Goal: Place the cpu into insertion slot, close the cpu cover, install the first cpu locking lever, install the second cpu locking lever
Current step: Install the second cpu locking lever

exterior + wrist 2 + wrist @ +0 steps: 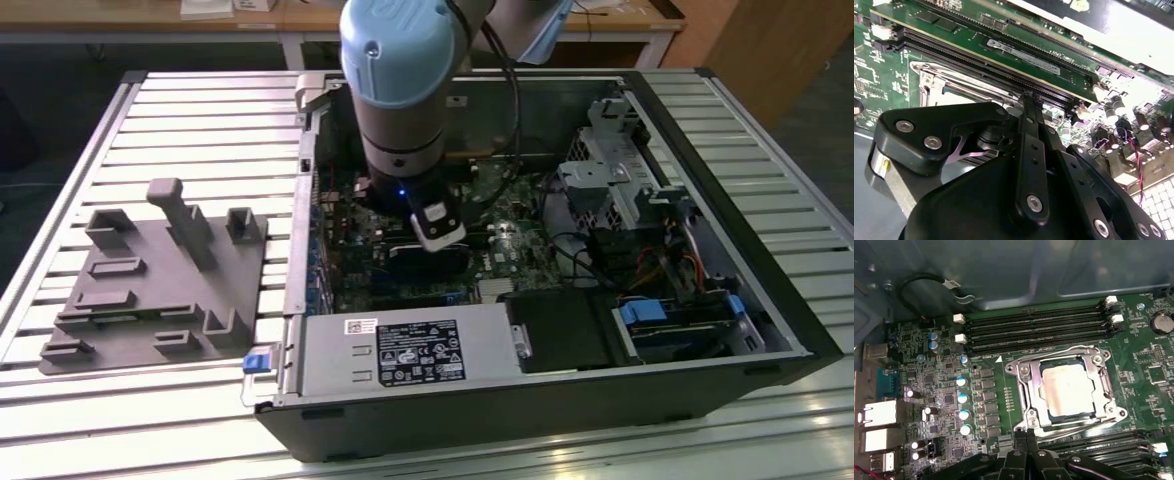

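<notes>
The cpu, a pale silvery square chip, lies flat in the insertion slot on the green board. The cpu cover, a silvery metal frame, lies down around the chip with its cut-out over the chip's top. A thin metal lever rod runs along the frame's edge nearest my fingers. My gripper is just beside that edge of the frame, its two black fingers pressed together. In the second wrist view my gripper points at the frame's corner. In the exterior view my gripper is down inside the open computer case.
Long black memory slots flank the socket on both sides. A row of capacitors and rear ports stand nearby. The grey power supply, a drive cage and cables crowd the case. A grey fixture plate lies at the exterior view's left.
</notes>
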You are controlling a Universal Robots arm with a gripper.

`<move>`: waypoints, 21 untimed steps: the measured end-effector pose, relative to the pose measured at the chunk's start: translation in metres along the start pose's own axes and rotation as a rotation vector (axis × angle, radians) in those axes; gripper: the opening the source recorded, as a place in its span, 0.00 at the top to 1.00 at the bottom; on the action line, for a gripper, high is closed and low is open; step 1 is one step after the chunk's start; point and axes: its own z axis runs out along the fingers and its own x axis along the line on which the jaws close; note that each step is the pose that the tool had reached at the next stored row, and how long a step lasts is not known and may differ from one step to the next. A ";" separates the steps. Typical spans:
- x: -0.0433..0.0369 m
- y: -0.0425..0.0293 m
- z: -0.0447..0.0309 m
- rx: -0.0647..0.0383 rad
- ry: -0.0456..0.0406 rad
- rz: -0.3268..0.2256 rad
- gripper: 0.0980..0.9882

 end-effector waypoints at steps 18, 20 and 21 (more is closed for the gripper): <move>0.0016 -0.0024 0.0075 -0.050 0.0079 0.004 0.99; 0.0015 -0.0017 0.0056 -0.048 0.0074 0.003 0.99; 0.0015 -0.0013 0.0046 -0.046 0.0068 0.003 0.99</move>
